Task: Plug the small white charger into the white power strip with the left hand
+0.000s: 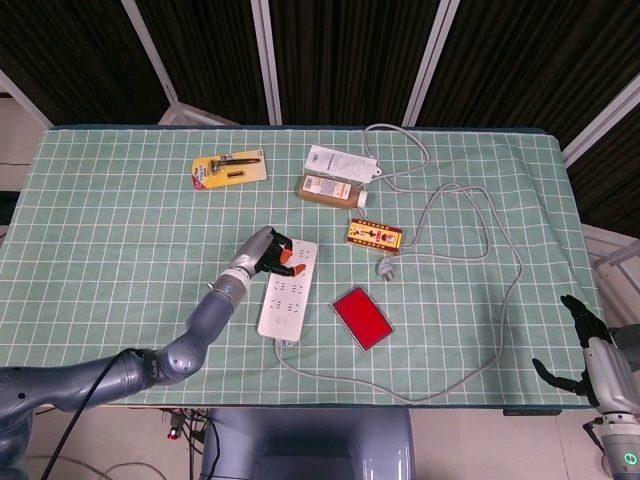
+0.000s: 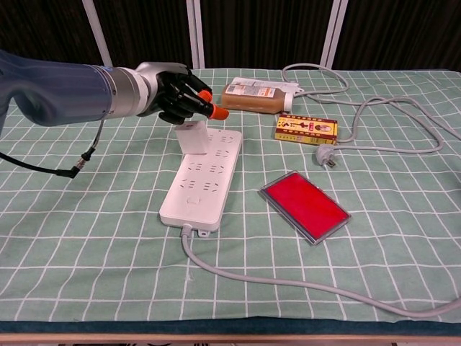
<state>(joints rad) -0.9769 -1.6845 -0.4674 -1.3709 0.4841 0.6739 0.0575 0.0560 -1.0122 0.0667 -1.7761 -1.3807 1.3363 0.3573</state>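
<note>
The white power strip [image 2: 204, 176] [image 1: 287, 295] lies in the middle of the green checked table. The small white charger [image 2: 192, 138] stands upright in a socket near the strip's far end. My left hand [image 2: 178, 92] [image 1: 265, 254] hovers just above the charger's top, fingers curled in, orange fingertips [image 2: 217, 112] pointing right. I cannot tell whether it touches the charger; it grips nothing. In the head view the hand hides the charger. My right hand [image 1: 590, 350] hangs off the table's near right corner, fingers apart, holding nothing.
A red flat case [image 2: 305, 205] lies right of the strip. A yellow-red box [image 2: 306, 128] and a loose grey plug [image 2: 325, 158] with its long cable sit behind it. A brown bottle [image 2: 251, 97] and a yellow card [image 1: 229, 168] lie further back.
</note>
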